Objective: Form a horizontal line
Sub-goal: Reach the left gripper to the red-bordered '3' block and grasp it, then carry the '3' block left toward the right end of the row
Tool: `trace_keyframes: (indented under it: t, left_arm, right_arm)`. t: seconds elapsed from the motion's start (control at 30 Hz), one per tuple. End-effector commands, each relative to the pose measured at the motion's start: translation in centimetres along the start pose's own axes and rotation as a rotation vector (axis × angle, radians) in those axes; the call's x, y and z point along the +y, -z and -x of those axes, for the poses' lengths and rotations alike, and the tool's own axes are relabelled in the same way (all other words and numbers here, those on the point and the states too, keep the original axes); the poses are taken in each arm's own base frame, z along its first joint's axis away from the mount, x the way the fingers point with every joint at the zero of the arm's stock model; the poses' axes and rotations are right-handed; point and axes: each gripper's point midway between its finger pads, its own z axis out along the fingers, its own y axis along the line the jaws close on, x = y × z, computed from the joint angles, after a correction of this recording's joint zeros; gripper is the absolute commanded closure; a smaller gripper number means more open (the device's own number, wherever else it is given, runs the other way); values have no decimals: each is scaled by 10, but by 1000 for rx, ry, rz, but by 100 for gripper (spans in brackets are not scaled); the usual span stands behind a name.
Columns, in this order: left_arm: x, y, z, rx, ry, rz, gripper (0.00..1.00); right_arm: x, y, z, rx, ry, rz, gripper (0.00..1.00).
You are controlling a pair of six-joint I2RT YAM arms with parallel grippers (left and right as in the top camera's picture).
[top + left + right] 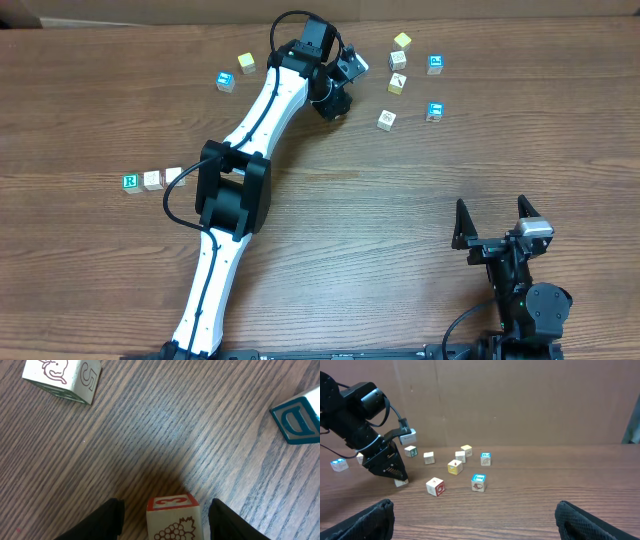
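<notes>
The line (151, 180) lay at the left of the tabletop (400, 220): a green R cube (130, 181) and two pale cubes (162, 178) that we could count, in a touching row whose end ran up to the left arm (240, 180). That arm reached far across. The right claw (491, 210) sat near us, spread wide and empty. The left claw (333, 102) stood apart, straddling a grape cube (172, 520) without touching it. Loose cubes (387, 120) lay nearby.

Matt wood-grain table (400, 200), painted wooden cubes (387, 120)
</notes>
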Motion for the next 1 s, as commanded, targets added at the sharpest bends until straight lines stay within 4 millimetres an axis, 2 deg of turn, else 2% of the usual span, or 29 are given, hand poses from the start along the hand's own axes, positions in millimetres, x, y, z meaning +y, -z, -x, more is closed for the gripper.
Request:
trace_keyframes:
  t: [0.0, 0.97]
  left_arm:
    - [-7, -13, -9, 17, 10, -32, 48]
    - [-8, -20, -14, 23, 22, -32, 48]
  right_arm:
    - [-1, 0, -3, 0, 5, -2, 0]
    - [-1, 0, -3, 0, 5, -2, 0]
